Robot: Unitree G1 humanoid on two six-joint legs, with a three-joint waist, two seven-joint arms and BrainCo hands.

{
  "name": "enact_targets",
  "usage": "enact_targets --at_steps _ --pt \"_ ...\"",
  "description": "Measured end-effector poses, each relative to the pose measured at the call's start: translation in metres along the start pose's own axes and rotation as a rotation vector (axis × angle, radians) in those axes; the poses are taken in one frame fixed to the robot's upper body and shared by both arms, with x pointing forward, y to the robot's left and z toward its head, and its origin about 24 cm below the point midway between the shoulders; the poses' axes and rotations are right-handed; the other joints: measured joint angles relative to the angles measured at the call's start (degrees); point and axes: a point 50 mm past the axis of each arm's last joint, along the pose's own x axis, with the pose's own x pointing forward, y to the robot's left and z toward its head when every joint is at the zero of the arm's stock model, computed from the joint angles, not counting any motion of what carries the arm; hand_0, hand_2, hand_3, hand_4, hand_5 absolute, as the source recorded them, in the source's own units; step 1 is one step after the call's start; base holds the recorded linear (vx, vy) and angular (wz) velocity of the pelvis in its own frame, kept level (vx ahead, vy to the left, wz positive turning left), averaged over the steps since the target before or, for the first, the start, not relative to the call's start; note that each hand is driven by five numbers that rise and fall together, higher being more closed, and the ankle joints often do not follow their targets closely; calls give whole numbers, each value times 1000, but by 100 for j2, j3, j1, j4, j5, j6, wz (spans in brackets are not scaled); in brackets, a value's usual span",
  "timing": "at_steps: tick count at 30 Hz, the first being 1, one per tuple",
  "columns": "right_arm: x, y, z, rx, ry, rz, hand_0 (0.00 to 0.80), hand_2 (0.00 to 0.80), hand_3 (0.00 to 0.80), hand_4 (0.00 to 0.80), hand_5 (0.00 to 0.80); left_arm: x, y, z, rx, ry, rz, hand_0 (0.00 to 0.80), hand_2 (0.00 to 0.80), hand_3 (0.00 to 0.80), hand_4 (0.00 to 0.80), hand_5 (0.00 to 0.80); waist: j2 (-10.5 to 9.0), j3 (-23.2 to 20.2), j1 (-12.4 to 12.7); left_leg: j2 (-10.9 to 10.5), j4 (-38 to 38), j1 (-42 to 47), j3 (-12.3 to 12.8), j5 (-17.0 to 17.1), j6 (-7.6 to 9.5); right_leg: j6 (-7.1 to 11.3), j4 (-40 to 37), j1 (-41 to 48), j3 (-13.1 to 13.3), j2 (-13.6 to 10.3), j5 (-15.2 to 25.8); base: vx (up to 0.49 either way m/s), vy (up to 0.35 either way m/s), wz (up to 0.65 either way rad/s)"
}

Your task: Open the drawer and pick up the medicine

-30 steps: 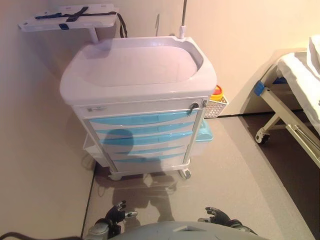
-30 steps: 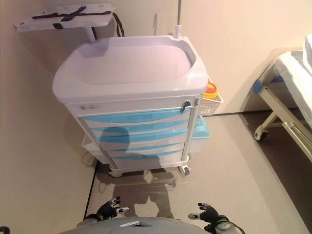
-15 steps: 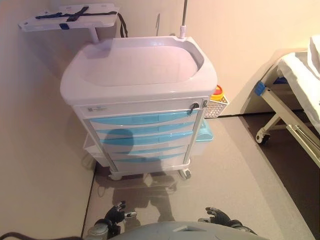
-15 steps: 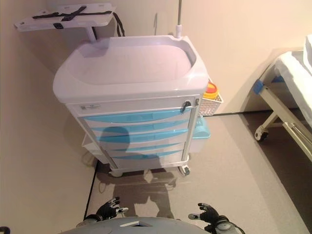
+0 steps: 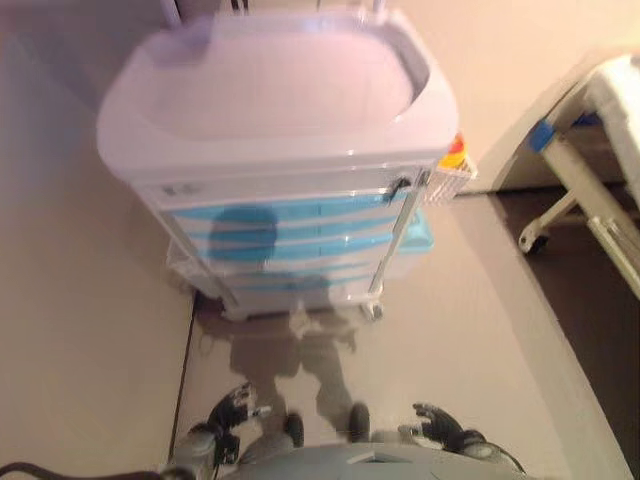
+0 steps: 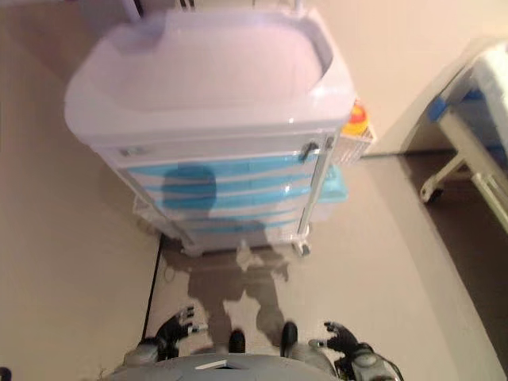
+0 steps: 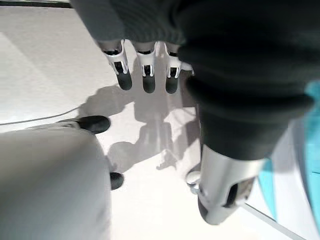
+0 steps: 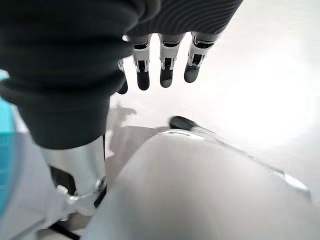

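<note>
A pale, matte floor (image 5: 470, 330) runs up to a plain cream wall (image 5: 500, 60), and against that wall stands the medical cart (image 5: 275, 150), a smooth white plastic body with rounded corners and a shallow moulded tray top. Its front carries a stack of glossy light-blue drawers (image 5: 300, 235), every one pushed in flush; no medicine shows in any view, so where it lies cannot be told. A small dark key lock (image 5: 398, 187) sits at the cart's upper right front corner, and a white wire basket (image 5: 452, 178) holding something red and yellow hangs on the cart's right side, above a pale blue bin (image 5: 418, 232). Further right of the cart, a bed frame (image 5: 585, 200) on castors with a white mattress edges in. Well short of the cart, low over the floor, hang the left hand (image 5: 232, 410) and the right hand (image 5: 437, 428), both empty and touching nothing. The head views show them only small; the wrist views show what those cannot: the left fingers (image 7: 145, 75) hang straight and loose beside the ribbed dark cover, and the right fingers (image 8: 166, 70) likewise, relaxed over bare floor.
</note>
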Motion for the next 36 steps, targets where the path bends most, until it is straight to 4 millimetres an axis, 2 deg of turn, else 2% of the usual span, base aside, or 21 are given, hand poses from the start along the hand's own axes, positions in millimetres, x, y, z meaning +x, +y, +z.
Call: enact_targets --at_steps 3,7,12,17,20,23,25,31,36 --pt "6 -6 26 0 -73 -22 0 0 0 0 0 10 4 34 -9 -106 18 0 0 0 0 0 -79 506 53 -16 507 -592 6 -120 48 26 381 -520 16 -44 -66 -159 -1 0" --pt "9 -15 55 15 -158 -56 0 0 0 0 0 15 6 67 -26 -228 23 0 0 0 0 0 -179 968 52 -72 1052 -1419 -6 -188 48 17 857 -1309 28 -99 -98 -125 -5 3" --pt "10 -19 77 64 -238 -79 0 0 0 0 0 16 9 88 -52 -318 33 0 0 0 0 0 -244 1309 62 -75 1444 -2103 -62 -221 88 27 1104 -1908 57 -107 -91 -52 -12 7" --pt "9 -27 98 69 -305 -94 0 0 0 0 0 13 18 108 -97 -413 70 0 0 0 0 0 -211 1603 67 -89 1776 -2471 -35 -296 153 54 1383 -2262 149 -116 -83 -28 31 -5" --pt "8 -30 101 78 -320 -93 0 0 0 0 0 12 19 123 -149 -482 65 0 0 0 0 0 -184 1652 45 -93 1931 -2560 6 -363 191 72 1532 -2358 192 -133 -106 -8 33 -6" --pt "7 -34 104 68 -331 -88 0 0 0 0 0 9 17 149 -226 -600 17 0 0 0 0 0 -187 1656 23 -110 2032 -2620 57 -394 219 122 1660 -2448 227 -169 -145 8 61 -4" --pt "6 -36 105 58 -338 -86 0 0 0 0 0 5 13 170 -298 -691 -51 0 0 0 0 0 -192 1658 8 -146 2083 -2635 110 -414 226 142 1753 -2515 307 -194 -177 17 57 -10" --pt "4 -37 115 39 -387 -68 0 0 0 0 0 -17 13 230 -526 -968 -304 0 0 0 0 0 -201 1659 -242 -100 2479 -2937 306 -537 331 201 2006 -2830 499 -178 -187 19 42 -14" --pt "4 -36 115 9 -374 -56 0 0 0 0 0 -32 9 262 -634 -1111 -492 0 0 0 0 0 -280 1710 -373 -34 2856 -3177 365 -691 368 225 2191 -3035 634 -85 -197 50 34 -15"
